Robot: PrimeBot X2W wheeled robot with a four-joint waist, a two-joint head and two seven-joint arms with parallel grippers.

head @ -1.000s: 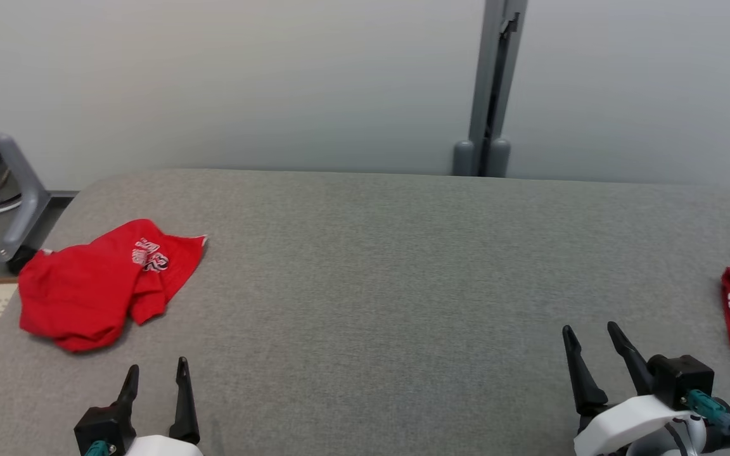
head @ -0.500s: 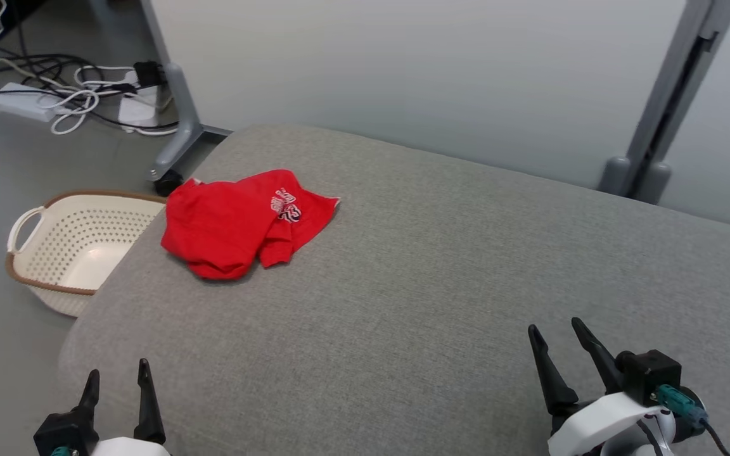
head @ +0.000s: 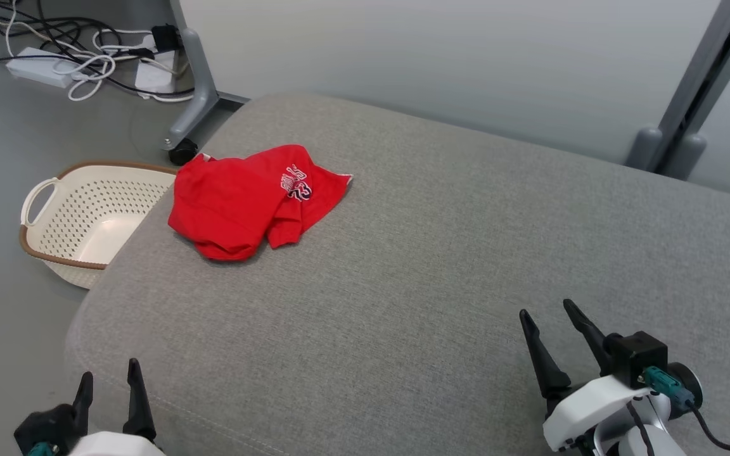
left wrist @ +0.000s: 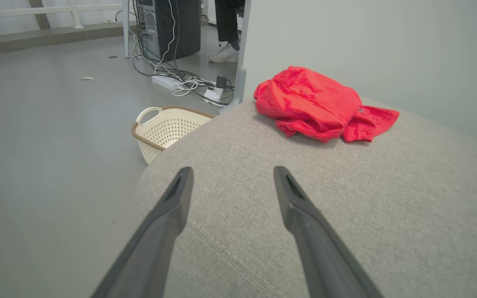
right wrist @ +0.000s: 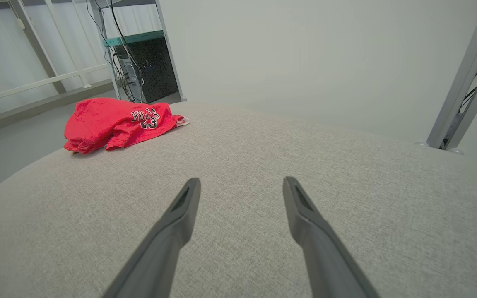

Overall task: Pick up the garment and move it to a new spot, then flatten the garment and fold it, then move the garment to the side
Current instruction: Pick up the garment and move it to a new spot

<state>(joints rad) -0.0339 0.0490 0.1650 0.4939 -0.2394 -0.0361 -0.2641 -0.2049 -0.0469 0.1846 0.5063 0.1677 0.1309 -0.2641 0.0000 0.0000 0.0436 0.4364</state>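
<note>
Soft, even indoor light, with all three views bright and sharp.

The light is diffuse and seems to fall from above: the red garment [head: 248, 199] casts only a thin, faint shadow on the grey cushion [head: 435, 266] along its near edge (clearest in the left wrist view). Nothing glares on the fabric, and the weave stays crisp up close. The floor [left wrist: 44, 124] has a dull sheen at far left. Both wrist views show wide-angle stretch toward their edges, and the metal post [right wrist: 465, 74] leans steeply at the far right.
</note>
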